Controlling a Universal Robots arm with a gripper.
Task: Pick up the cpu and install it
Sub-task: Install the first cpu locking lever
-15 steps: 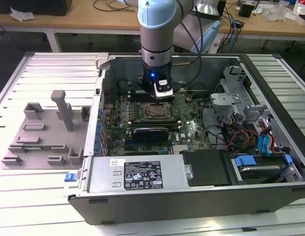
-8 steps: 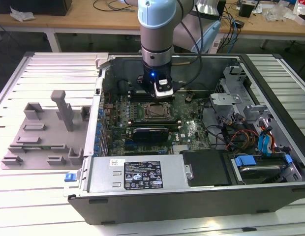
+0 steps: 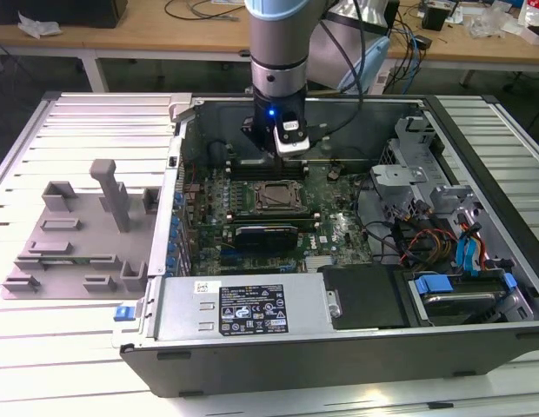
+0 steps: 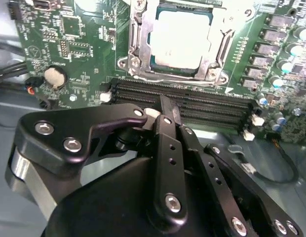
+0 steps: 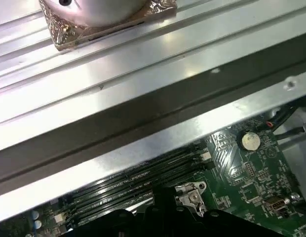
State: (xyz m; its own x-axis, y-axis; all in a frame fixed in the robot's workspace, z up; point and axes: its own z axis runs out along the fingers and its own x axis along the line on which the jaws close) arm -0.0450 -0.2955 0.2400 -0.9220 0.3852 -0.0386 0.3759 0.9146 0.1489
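Observation:
The cpu point(image 4: 180, 39), a flat square chip with a silvery-white top, lies inside the metal socket frame point(image 4: 138, 44) on the green motherboard. In the exterior view the socket point(image 3: 278, 198) sits mid-board inside the open computer case. My gripper point(image 3: 268, 153) hangs over the memory slots just behind the socket. In the second wrist view its black linkage ends in a thin tip point(image 4: 169, 107) over those slots, a short way from the cpu. It touches nothing and carries nothing that I can see.
Black memory slots point(image 4: 192, 101) run beside the socket. The case's metal wall point(image 5: 143, 113) stands close to the gripper. A gray tray point(image 3: 78, 234) rests outside the case on the exterior view's left. Drive cages and cables point(image 3: 443, 234) fill the right, and a power supply point(image 3: 252, 304) the front.

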